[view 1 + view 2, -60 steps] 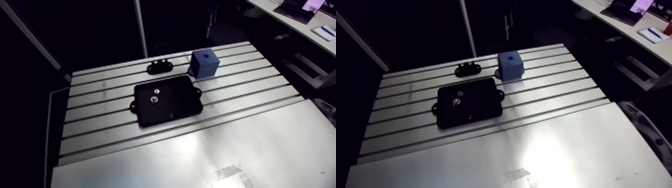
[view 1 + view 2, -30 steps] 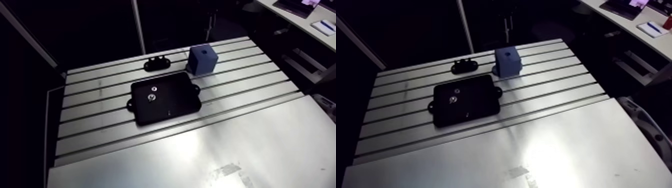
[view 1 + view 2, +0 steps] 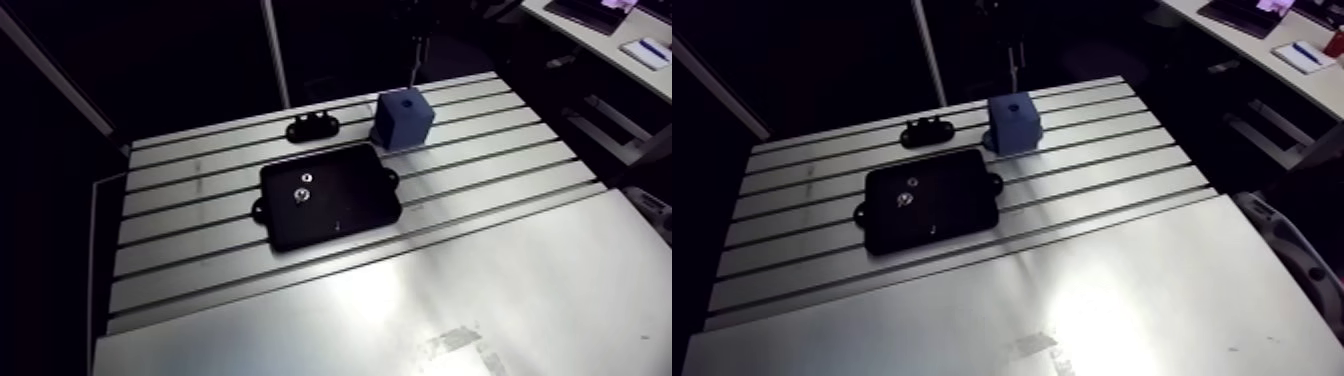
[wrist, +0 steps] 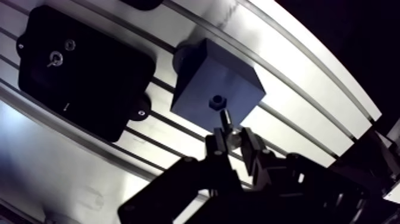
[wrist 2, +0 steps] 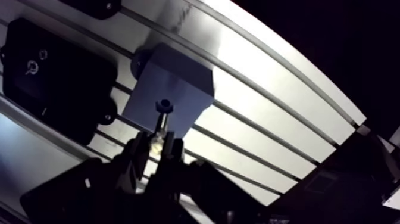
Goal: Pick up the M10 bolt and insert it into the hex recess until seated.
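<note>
One M10 bolt (image 4: 225,122) is clamped in the end effector (image 4: 231,142), over the single blue block (image 4: 202,71) near the counter's (image 3: 480,175) far edge. Entry into the hex recess (image 3: 404,100) cannot be judged. One black tray (image 4: 95,89) holds three small metal parts (image 4: 55,58), type unreadable. One black bracket (image 3: 314,127) lies at the far edge.

One counter (image 3: 480,190) is carrying one blue block (image 3: 404,117), one flat black tray (image 3: 345,212) and one small black bracket (image 3: 313,127). Three small metal pieces (image 3: 300,195) are lying in the tray. One tool (image 4: 231,138), with two fingers, is gripping one bolt (image 5: 159,122).
</note>
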You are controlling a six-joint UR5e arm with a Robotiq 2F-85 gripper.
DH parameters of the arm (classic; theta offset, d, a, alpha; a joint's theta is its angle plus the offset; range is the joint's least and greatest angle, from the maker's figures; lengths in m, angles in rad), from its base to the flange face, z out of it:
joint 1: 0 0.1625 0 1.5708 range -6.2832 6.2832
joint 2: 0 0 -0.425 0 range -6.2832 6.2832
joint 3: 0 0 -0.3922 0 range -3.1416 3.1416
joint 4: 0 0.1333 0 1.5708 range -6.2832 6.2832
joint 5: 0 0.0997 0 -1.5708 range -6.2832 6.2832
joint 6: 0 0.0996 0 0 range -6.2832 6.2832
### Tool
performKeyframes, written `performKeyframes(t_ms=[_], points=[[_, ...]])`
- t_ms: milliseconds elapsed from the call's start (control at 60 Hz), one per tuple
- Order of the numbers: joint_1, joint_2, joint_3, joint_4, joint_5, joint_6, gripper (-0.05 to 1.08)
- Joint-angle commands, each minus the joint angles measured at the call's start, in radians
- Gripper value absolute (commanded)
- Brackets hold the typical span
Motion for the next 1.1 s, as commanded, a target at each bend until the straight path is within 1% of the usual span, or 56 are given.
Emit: performKeyframes(t_ms=[17, 567, 733, 1100], points=[[0.001, 0.0, 0.01, -0.005, 0.0, 0.0, 0.86], [0.001, 0.007, 0.018, -0.006, 0.002, 0.003, 0.86], [0.001, 0.008, 0.021, -0.028, 0.003, -0.002, 0.86], [-0.002, 0.008, 0.036, -0.034, 0.003, -0.002, 0.86]])
